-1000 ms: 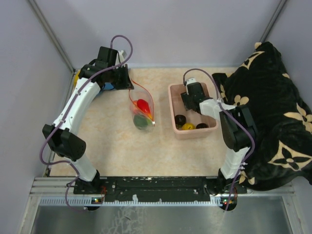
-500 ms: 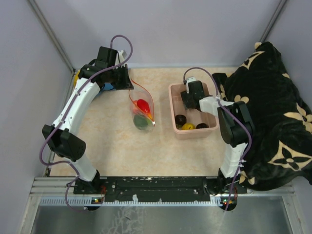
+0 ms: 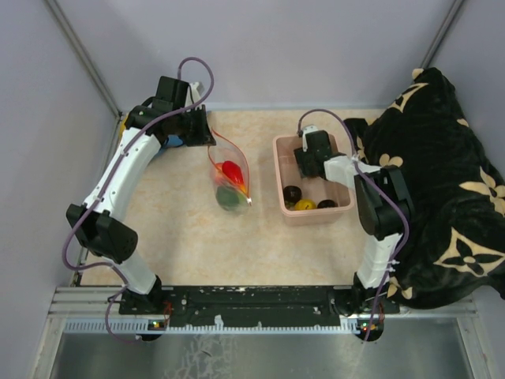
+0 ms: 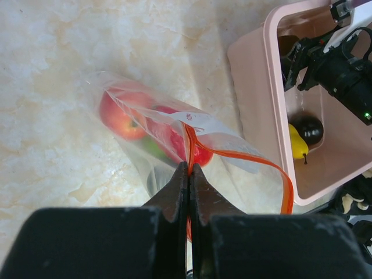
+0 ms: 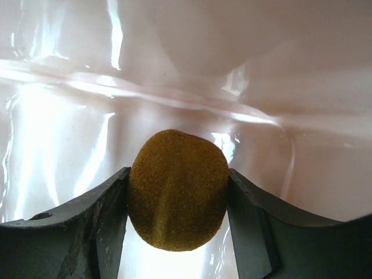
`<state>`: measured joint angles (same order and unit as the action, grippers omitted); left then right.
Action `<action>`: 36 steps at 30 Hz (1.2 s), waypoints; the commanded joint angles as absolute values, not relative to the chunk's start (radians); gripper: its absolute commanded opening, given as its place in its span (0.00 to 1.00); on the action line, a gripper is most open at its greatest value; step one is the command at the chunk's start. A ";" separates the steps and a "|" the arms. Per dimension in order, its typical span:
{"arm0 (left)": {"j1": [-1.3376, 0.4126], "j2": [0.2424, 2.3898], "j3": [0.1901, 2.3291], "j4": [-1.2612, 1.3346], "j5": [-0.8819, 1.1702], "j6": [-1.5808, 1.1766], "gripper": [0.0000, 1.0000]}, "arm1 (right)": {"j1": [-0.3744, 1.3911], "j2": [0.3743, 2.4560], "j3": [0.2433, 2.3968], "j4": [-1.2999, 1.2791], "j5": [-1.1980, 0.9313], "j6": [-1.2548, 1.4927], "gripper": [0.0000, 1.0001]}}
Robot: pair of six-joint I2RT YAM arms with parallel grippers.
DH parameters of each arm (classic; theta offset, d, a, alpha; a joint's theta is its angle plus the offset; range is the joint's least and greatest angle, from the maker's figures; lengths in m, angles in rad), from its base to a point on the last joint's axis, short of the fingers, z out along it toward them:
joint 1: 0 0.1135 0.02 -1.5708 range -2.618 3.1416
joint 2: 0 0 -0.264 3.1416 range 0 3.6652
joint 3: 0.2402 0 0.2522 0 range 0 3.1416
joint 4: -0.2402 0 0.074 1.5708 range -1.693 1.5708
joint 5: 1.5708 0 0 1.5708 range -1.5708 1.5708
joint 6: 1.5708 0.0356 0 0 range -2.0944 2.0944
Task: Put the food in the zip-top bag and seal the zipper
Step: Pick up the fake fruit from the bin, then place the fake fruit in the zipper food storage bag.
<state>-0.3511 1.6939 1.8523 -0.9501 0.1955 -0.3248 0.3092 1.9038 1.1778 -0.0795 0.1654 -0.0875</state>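
The clear zip-top bag (image 3: 229, 183) lies mid-table with a red fruit (image 3: 231, 170) and a green fruit (image 3: 229, 196) inside. Its red-orange zipper (image 3: 239, 162) stands open in a loop. My left gripper (image 3: 207, 142) is shut on the zipper's far end; the left wrist view shows the strip (image 4: 244, 154) pinched between the closed tips (image 4: 190, 168). My right gripper (image 3: 304, 166) is down in the pink tub (image 3: 278, 181), shut on a fuzzy brown fruit (image 5: 177, 197). Two dark fruits (image 3: 292, 193) and a yellow one (image 3: 304, 205) lie in the tub's near end.
A black flowered blanket (image 3: 442, 174) covers the table's right side, close beside the tub. A blue object (image 3: 175, 140) sits under the left arm at the far left. Grey walls enclose the table at the back and left.
My right gripper has barely moved. The left gripper and the bag have barely moved.
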 commanded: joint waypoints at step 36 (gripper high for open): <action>-0.345 1.641 1.862 -0.900 0.255 -0.333 0.00 | 0.694 1.344 1.495 -0.402 -0.104 0.103 0.40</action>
<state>-0.3511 1.6547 1.8217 -0.9001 0.2451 -0.3260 0.6617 1.3678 1.4292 -0.4553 -0.0139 0.0372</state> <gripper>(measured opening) 0.007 0.603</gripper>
